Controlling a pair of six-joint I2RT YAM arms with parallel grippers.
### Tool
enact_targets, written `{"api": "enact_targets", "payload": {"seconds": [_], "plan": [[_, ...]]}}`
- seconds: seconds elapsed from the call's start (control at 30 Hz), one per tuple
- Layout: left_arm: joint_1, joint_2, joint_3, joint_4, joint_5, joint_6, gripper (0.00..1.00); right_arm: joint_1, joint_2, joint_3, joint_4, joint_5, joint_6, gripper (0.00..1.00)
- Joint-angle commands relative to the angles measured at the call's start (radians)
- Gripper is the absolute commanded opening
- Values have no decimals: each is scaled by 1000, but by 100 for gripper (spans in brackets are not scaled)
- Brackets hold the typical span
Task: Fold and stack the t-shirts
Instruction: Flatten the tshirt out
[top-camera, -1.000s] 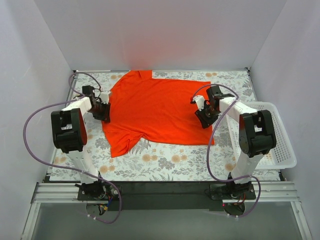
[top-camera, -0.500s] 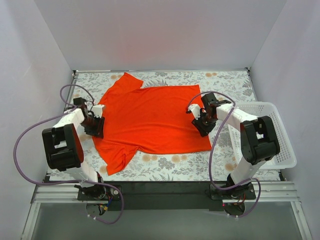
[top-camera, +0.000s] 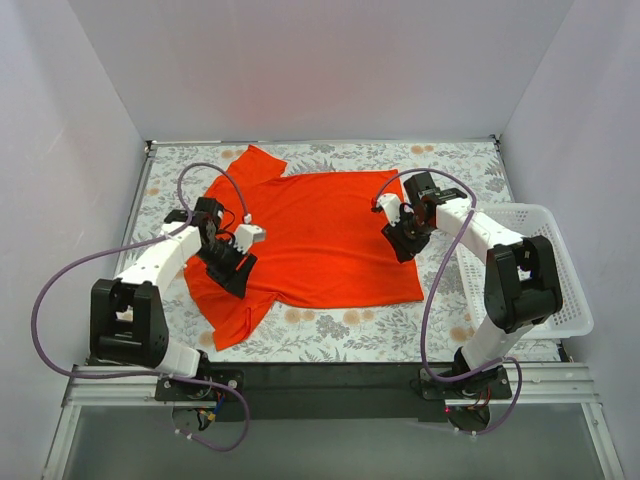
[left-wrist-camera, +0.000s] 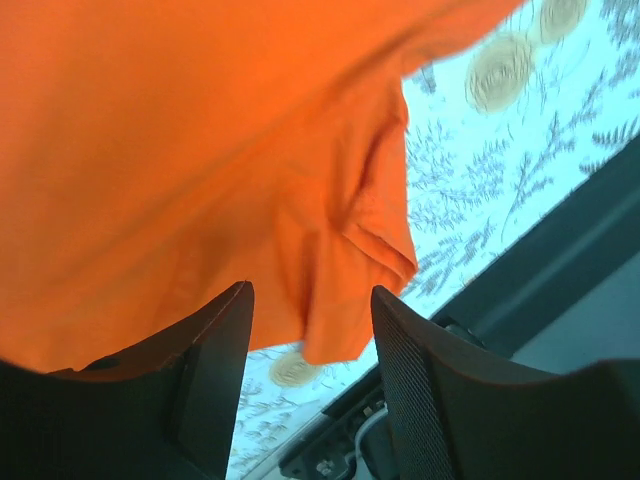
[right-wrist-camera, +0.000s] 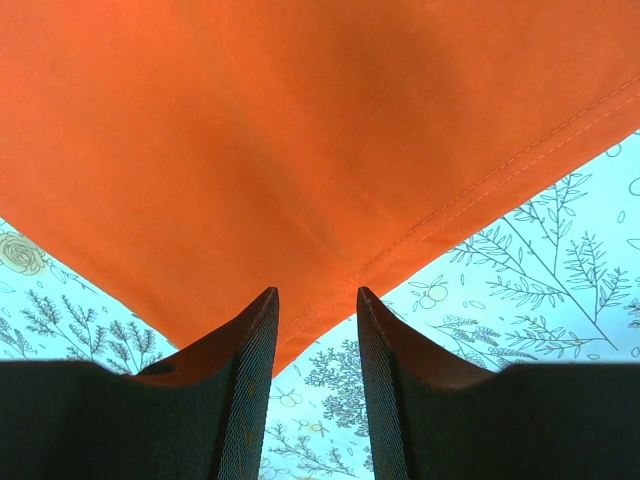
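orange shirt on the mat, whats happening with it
Two robot arms are working on one orange-red t-shirt, which lies spread and unfolded on the floral mat. The left gripper is over its sleeve side, the right gripper over the hem edge; both have jaws open, holding nothing. A white basket sits to the right.

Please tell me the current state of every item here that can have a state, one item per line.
t-shirt: unfolded, spread flat on the floral mat, near sleeve rumpled.
left gripper: open, over the rumpled sleeve, holding nothing.
right gripper: open, over the hem edge, holding nothing.
basket: no shirt visible inside.
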Motion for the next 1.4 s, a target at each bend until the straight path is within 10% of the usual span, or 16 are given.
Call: {"api": "enact_targets", "payload": {"seconds": [0.0, 0.63, 0.87, 1.07, 1.3, 1.37], "plan": [[-57, 3, -33, -50, -31, -16, 53, -3, -12, 24, -34, -19, 12, 44], [-231, 86, -96, 97, -72, -129, 52, -3, -7, 1, -32, 3, 0, 44], [-274, 81, -90, 69, -51, -129, 34, -5, -7, -5, -29, 12, -8, 44], [-334, 31, -83, 42, -31, -131, 0, -5, 1, -2, -29, 9, -6, 43], [-548, 61, -81, -3, 40, -136, 0, -5, 13, 4, -31, 8, -3, 43], [-572, 61, -70, 5, 43, -145, 19, -3, 13, 4, -31, 9, -3, 43]]}}
